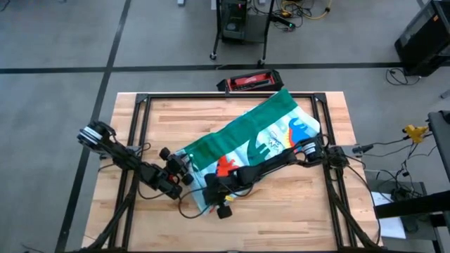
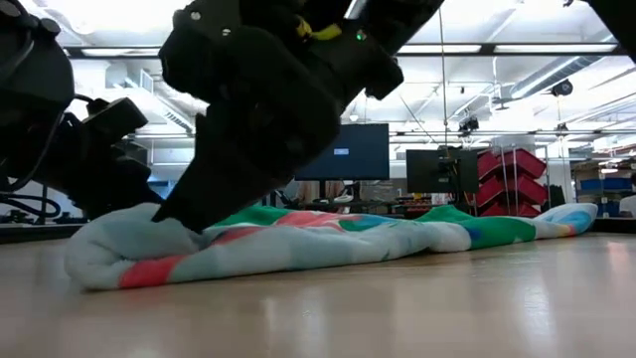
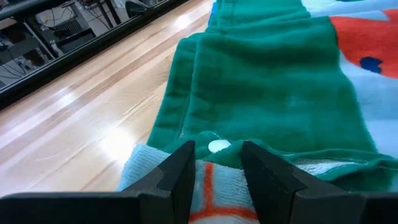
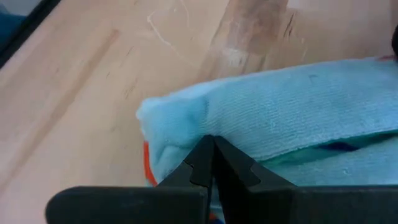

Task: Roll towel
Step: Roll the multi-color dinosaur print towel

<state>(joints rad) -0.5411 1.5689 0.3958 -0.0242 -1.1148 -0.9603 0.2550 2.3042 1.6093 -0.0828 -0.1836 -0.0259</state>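
Note:
The towel (image 1: 260,137) lies in a bunched, folded band slanting from the table's middle toward its far right, green back partly up and dinosaur print showing. In the low view the towel (image 2: 348,239) is a low mound on the wood. My left gripper (image 1: 184,167) is at the towel's left end, with cloth between its fingers (image 3: 217,168). My right gripper (image 1: 211,191) reaches in from the right. It is shut, with its tips (image 4: 211,149) down on the towel's near-left corner (image 2: 184,217). My left gripper has the towel's left end between its two fingers, pale blue cloth with a red stripe (image 3: 211,183) just below the folded green edge. It comes slanting down from the table's left. The towel lies on the table, slack. My right gripper presses its shut fingertips onto the pale blue folded corner (image 4: 205,118) at the towel's near-left end. It slants down from the right. The cloth stays on the table and bulges around the tips.
Black frame rails (image 1: 140,105) run around the tabletop. A red and black box (image 1: 249,82) sits just beyond the far edge. Bare wood (image 1: 281,218) lies toward the near edge and to the left (image 3: 81,112) of the towel.

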